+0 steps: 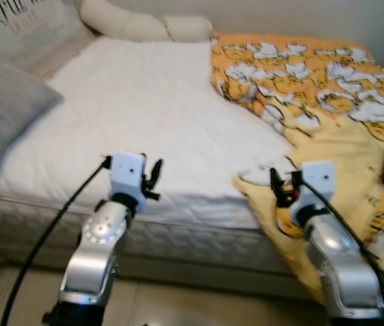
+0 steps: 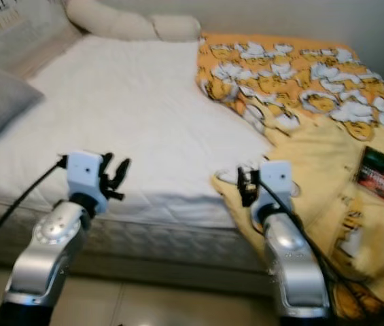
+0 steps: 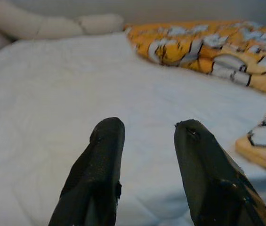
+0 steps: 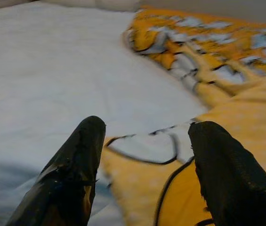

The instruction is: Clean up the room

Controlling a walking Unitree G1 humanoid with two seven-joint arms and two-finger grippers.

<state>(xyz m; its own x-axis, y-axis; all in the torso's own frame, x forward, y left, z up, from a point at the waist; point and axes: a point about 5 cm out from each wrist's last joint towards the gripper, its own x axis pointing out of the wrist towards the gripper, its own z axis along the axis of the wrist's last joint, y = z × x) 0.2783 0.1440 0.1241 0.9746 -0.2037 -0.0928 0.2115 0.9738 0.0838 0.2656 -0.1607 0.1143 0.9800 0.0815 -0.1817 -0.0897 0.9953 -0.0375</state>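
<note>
A bed with a white sheet (image 1: 151,115) stands before me. A yellow-orange patterned blanket (image 1: 314,81) lies bunched on its right half and hangs over the front edge (image 2: 300,224). My left gripper (image 1: 152,178) hovers open over the sheet's front edge, nothing between its fingers (image 3: 102,155). My right gripper (image 1: 281,187) is open just above the blanket's near corner (image 4: 147,146), its fingers (image 4: 217,160) straddling that corner without touching it.
A grey pillow (image 1: 5,109) lies at the left of the bed, a printed cushion (image 1: 22,30) behind it, and a long cream bolster (image 1: 144,26) along the headboard side. A dark book-like thing (image 2: 382,175) rests on the blanket at right. Tiled floor (image 1: 178,305) runs below.
</note>
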